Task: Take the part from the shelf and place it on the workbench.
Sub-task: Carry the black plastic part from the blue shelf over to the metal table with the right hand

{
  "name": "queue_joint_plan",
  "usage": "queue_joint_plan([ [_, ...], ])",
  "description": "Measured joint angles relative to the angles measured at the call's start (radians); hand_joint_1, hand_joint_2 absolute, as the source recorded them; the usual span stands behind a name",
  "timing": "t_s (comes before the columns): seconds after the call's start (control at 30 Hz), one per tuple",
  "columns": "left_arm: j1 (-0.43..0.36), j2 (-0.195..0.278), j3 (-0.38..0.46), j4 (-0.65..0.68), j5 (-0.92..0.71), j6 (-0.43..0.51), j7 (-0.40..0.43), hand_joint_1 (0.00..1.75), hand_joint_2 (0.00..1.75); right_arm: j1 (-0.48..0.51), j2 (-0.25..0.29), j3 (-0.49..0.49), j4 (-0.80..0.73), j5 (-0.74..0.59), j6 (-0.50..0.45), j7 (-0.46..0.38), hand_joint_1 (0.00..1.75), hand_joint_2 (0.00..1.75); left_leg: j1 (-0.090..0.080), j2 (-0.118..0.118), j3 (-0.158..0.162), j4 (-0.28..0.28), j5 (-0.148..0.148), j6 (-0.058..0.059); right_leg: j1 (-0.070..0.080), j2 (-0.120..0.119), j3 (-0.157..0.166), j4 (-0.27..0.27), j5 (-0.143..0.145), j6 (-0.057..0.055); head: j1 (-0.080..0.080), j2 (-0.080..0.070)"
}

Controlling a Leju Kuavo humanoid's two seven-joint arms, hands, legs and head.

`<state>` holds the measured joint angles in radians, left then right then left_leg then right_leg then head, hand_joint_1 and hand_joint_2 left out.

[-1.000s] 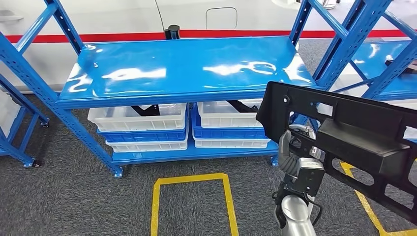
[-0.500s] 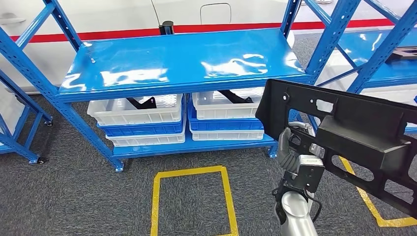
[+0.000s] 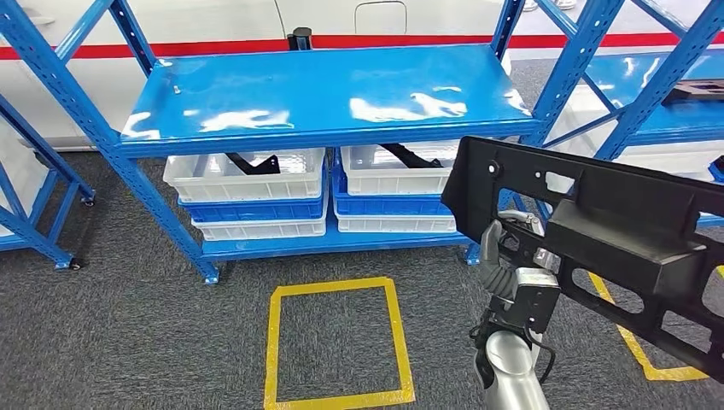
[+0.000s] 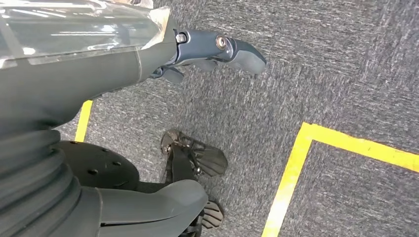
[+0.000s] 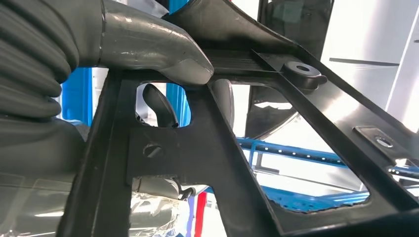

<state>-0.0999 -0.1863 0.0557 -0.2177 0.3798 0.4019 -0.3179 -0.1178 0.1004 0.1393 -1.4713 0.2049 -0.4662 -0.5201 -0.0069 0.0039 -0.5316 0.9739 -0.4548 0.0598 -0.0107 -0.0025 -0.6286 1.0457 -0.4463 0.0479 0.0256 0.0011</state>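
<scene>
A large black plastic part [image 3: 615, 231], a long frame with cut-outs and a boxy bulge, hangs in the air at the right of the head view. My right hand [image 3: 510, 266] grips it from below near its left end. In the right wrist view the grey thumb [image 5: 153, 47] presses on the part's frame [image 5: 217, 158] while darker fingers curl through a cut-out. My left hand [image 4: 104, 94] hangs over the grey carpet with its fingers apart and nothing in it. A blue rack with a flat, bare top board [image 3: 324, 90] stands straight ahead.
Under the top board, white and blue bins [image 3: 248, 184] [image 3: 397, 179] hold black parts. A yellow taped square [image 3: 337, 342] marks the carpet before the rack. Another blue rack at the right carries a black part [image 3: 696, 90]. Yellow tape [image 3: 636, 350] runs under the held part.
The whole picture has shifted: the rack and yellow square sit higher and more of the square shows, so the camera has moved. The part stays in my right hand's grip.
</scene>
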Motion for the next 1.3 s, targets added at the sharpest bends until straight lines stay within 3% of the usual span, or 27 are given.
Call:
queue_joint_plan([
  [0.1, -0.002, -0.002, 0.000, 0.000, 0.001, 0.002, 0.001, 0.00, 1.75, -0.002, 0.000, 0.000, 0.006, 0.000, 0.001, 0.000, 1.75, 1.75, 0.000, 0.004, -0.038, 0.001, 0.028, 0.008, -0.002, 0.001, -0.066, 0.198, -0.113, -0.004, 0.004, 0.000],
  [0.13, -0.001, -0.003, 0.000, 0.000, 0.001, 0.002, 0.001, 0.00, 1.75, -0.002, 0.000, 0.000, 0.008, 0.000, 0.001, 0.000, 1.75, 1.75, 0.000, 0.005, -0.051, 0.002, 0.037, 0.007, -0.003, 0.000, -0.069, 0.237, -0.128, 0.002, 0.004, 0.000],
  [0.17, -0.001, -0.003, 0.000, 0.000, 0.001, 0.003, 0.001, 0.00, 1.75, -0.002, 0.000, 0.000, 0.010, 0.000, 0.001, 0.000, 1.75, 1.75, 0.000, 0.005, -0.063, 0.003, 0.046, 0.006, -0.004, 0.000, -0.052, 0.235, -0.125, 0.010, 0.004, 0.000],
  [0.23, -0.001, -0.004, 0.000, 0.000, 0.001, 0.003, 0.001, 0.00, 1.75, -0.003, 0.000, 0.000, 0.012, 0.000, 0.002, 0.000, 1.75, 1.75, 0.001, 0.005, -0.083, 0.006, 0.061, -0.001, -0.007, 0.000, 0.039, 0.121, -0.091, 0.027, 0.004, 0.000],
  [0.3, -0.002, -0.005, 0.000, 0.000, 0.001, 0.003, 0.001, 0.00, 1.75, -0.007, 0.000, 0.000, 0.013, 0.000, 0.002, 0.000, 1.75, 1.75, -0.002, 0.004, -0.098, 0.012, 0.074, -0.010, -0.005, 0.002, 0.136, -0.022, -0.073, 0.025, 0.003, 0.000],
  [0.37, -0.002, -0.005, 0.000, 0.000, 0.001, 0.004, 0.002, 0.00, 1.75, -0.009, 0.000, 0.000, 0.013, 0.001, 0.003, -0.001, 1.75, 1.75, -0.005, 0.004, -0.105, 0.016, 0.085, -0.021, -0.001, 0.008, 0.161, -0.073, -0.073, 0.009, -0.001, 0.000],
  [0.43, -0.002, -0.005, 0.000, 0.000, 0.001, 0.005, 0.003, 0.00, 1.75, -0.010, 0.001, -0.001, 0.015, 0.001, 0.004, -0.001, 1.75, 1.75, -0.002, 0.002, -0.109, 0.019, 0.091, -0.032, -0.005, 0.009, 0.146, -0.070, -0.065, -0.009, -0.003, 0.000],
  [0.47, -0.001, -0.005, 0.000, 0.000, 0.001, 0.006, 0.004, 0.00, 1.75, -0.011, 0.002, -0.001, 0.015, 0.001, 0.006, -0.001, 1.75, 1.75, 0.000, 0.001, -0.116, 0.030, 0.075, -0.039, -0.008, 0.008, 0.143, -0.070, -0.058, -0.021, -0.005, 0.000],
  [0.5, 0.000, -0.004, 0.000, 0.000, 0.002, 0.007, 0.005, 0.00, 1.75, -0.013, 0.004, -0.001, 0.016, 0.001, 0.010, -0.001, 1.75, 1.75, 0.003, -0.001, -0.128, 0.061, 0.040, -0.046, -0.011, 0.006, 0.137, -0.071, -0.048, -0.032, -0.006, 0.000],
  [0.57, 0.000, -0.004, 0.001, 0.000, 0.003, 0.008, 0.006, 0.00, 1.75, -0.016, 0.008, -0.001, 0.018, 0.003, 0.017, -0.002, 1.75, 1.75, 0.008, -0.003, -0.168, 0.182, -0.059, -0.058, -0.012, 0.004, 0.119, -0.070, -0.029, -0.046, -0.008, 0.000],
  [0.6, 0.000, -0.004, 0.001, 0.000, 0.003, 0.008, 0.007, 0.00, 1.75, -0.016, 0.008, -0.001, 0.020, 0.004, 0.020, -0.002, 1.75, 1.75, 0.010, -0.003, -0.188, 0.252, -0.098, -0.063, -0.011, 0.003, 0.108, -0.068, -0.020, -0.047, -0.009, 0.000],
  [0.63, 0.001, -0.004, 0.001, 0.000, 0.005, 0.008, 0.007, 0.00, 1.75, -0.016, 0.009, -0.001, 0.023, 0.006, 0.022, -0.003, 1.75, 1.75, 0.012, -0.004, -0.196, 0.300, -0.115, -0.066, -0.010, 0.003, 0.096, -0.067, -0.013, -0.045, -0.009, 0.000],
  [0.67, 0.002, -0.004, 0.001, 0.000, 0.006, 0.008, 0.008, 0.00, 1.75, -0.017, 0.009, -0.001, 0.026, 0.007, 0.024, -0.005, 1.75, 1.75, 0.014, -0.004, -0.189, 0.317, -0.115, -0.068, -0.010, 0.003, 0.086, -0.065, -0.007, -0.043, -0.010, 0.000],
  [0.7, 0.002, -0.004, 0.001, 0.000, 0.008, 0.007, 0.008, 0.00, 1.75, -0.017, 0.009, -0.001, 0.028, 0.007, 0.026, -0.006, 1.75, 1.75, 0.016, -0.003, -0.159, 0.288, -0.098, -0.068, -0.011, 0.003, 0.078, -0.063, -0.002, -0.040, -0.010, 0.000],
  [0.8, 0.001, -0.002, 0.002, 0.000, 0.009, 0.003, 0.009, 0.00, 1.75, -0.022, 0.010, -0.001, 0.032, 0.007, 0.031, -0.009, 1.75, 1.75, 0.019, -0.006, -0.012, 0.079, -0.046, -0.059, -0.009, 0.002, 0.061, -0.056, 0.011, -0.027, -0.009, 0.000],
  [0.83, 0.001, -0.002, 0.002, 0.000, 0.009, 0.002, 0.009, 0.00, 1.75, -0.025, 0.010, -0.001, 0.033, 0.008, 0.033, -0.010, 1.75, 1.75, 0.016, -0.008, 0.013, 0.039, -0.041, -0.054, -0.008, 0.002, 0.057, -0.054, 0.015, -0.020, -0.008, 0.000],
  [0.97, 0.003, -0.005, 0.002, 0.000, 0.011, -0.012, 0.019, 0.00, 1.75, -0.033, 0.008, 0.002, 0.038, 0.019, 0.037, -0.016, 1.75, 1.75, 0.009, -0.008, 0.003, 0.021, -0.027, -0.025, -0.005, 0.001, 0.038, -0.045, 0.023, 0.005, -0.006, 0.000],
  [1.07, 0.007, -0.013, 0.001, 0.000, 0.009, -0.019, 0.017, 0.00, 1.75, -0.038, 0.005, 0.003, 0.043, 0.026, 0.038, -0.018, 1.75, 1.75, 0.000, -0.009, -0.016, 0.019, -0.017, -0.018, -0.001, 0.003, 0.020, -0.042, -0.026, -0.032, 0.000, 0.000],
  [1.1, 0.009, -0.015, 0.001, 0.000, 0.009, -0.021, 0.016, 0.00, 1.75, -0.039, 0.005, 0.003, 0.044, 0.027, 0.038, -0.018, 1.75, 1.75, -0.003, -0.009, -0.021, 0.020, -0.014, -0.017, 0.001, 0.003, 0.019, -0.049, -0.030, -0.042, 0.001, 0.000],
  [1.13, 0.011, -0.015, 0.001, 0.000, 0.008, -0.022, 0.015, 0.00, 1.75, -0.039, 0.004, 0.003, 0.045, 0.027, 0.038, -0.019, 1.75, 1.75, -0.005, -0.009, -0.025, 0.020, -0.009, -0.012, -0.001, 0.004, 0.017, -0.051, -0.015, -0.037, -0.001, 0.000],
  [1.23, 0.013, -0.015, 0.001, 0.000, 0.008, -0.024, 0.014, 0.00, 1.75, -0.039, 0.001, 0.003, 0.048, 0.027, 0.038, -0.019, 1.75, 1.75, -0.009, -0.010, -0.035, 0.023, 0.002, -0.004, -0.008, 0.004, 0.019, -0.071, 0.057, 0.001, -0.002, 0.000],
  [1.3, 0.014, -0.015, 0.001, 0.000, 0.008, -0.025, 0.014, 0.00, 1.75, -0.039, 0.000, 0.003, 0.049, 0.028, 0.038, -0.019, 1.75, 1.75, -0.010, -0.010, -0.041, 0.024, 0.007, -0.003, -0.010, 0.004, 0.017, -0.075, 0.070, 0.008, -0.003, 0.000],
])
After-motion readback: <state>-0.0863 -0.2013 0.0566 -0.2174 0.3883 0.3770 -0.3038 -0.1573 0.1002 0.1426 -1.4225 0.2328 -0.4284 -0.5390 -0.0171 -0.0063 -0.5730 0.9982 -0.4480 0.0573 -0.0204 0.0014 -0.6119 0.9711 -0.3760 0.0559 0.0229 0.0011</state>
